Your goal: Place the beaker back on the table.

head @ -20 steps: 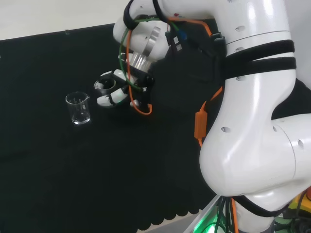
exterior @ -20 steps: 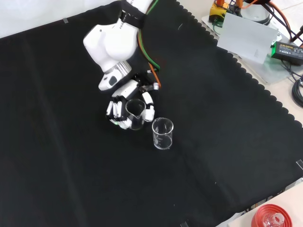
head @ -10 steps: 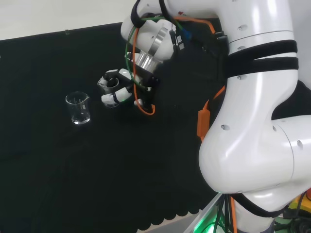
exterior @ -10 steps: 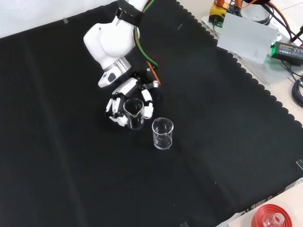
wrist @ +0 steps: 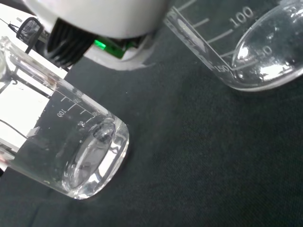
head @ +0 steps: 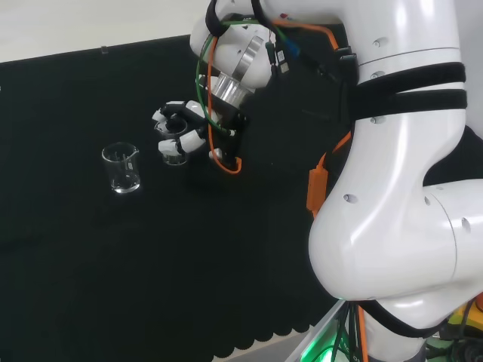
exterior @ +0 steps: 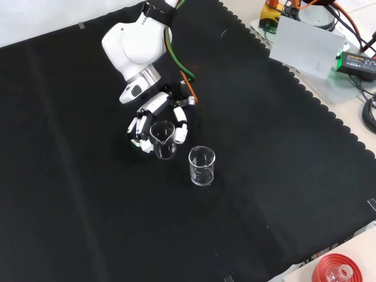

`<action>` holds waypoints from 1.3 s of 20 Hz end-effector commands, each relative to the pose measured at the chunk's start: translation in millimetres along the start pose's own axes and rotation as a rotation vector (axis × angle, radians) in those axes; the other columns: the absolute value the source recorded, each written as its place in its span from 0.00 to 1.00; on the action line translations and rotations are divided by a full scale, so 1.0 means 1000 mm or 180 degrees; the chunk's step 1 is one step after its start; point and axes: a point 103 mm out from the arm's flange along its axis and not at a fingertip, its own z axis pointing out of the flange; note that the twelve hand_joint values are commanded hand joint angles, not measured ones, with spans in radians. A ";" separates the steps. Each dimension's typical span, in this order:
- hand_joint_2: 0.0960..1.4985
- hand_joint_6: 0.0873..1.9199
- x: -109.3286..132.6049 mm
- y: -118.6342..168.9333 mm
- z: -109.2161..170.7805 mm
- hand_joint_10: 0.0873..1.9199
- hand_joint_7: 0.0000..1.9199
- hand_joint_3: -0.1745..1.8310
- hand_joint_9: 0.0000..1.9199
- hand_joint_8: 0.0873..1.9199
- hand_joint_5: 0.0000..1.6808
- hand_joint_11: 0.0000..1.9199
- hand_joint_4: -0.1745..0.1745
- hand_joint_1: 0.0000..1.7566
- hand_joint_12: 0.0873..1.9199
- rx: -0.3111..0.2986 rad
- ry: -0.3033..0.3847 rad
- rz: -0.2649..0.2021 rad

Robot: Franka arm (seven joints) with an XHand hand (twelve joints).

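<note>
A bench covered with black cloth [exterior: 88, 194] carries a clear beaker [exterior: 201, 166] standing upright on it.

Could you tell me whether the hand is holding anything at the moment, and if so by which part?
Yes: the hand holds a clear beaker by its side wall, fingers curled round it. A second beaker stands free beside it.

The head view looks from behind and above the arm's base, over the big white arm [head: 392, 188], down across the black-clothed tabletop [head: 113, 264]. The front view faces the arm from the opposite side, high up, taking in the whole cloth. Both share the two beakers [exterior: 201, 166] and the hand [exterior: 144, 120]. The wrist view sits very close above the cloth, with both beakers looming large.
</note>
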 end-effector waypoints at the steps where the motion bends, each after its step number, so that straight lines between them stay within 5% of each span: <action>1: 0.28 0.32 0.002 -0.001 -0.003 0.30 0.45 0.43 0.32 0.00 0.23 0.10 0.35 0.54 0.69 0.0028 -0.0021 0.0026; 26: 0.29 0.26 0.042 -0.042 -0.082 0.31 0.42 0.41 0.29 0.00 0.23 0.07 0.34 0.52 0.69 -0.0198 -0.0235 0.0070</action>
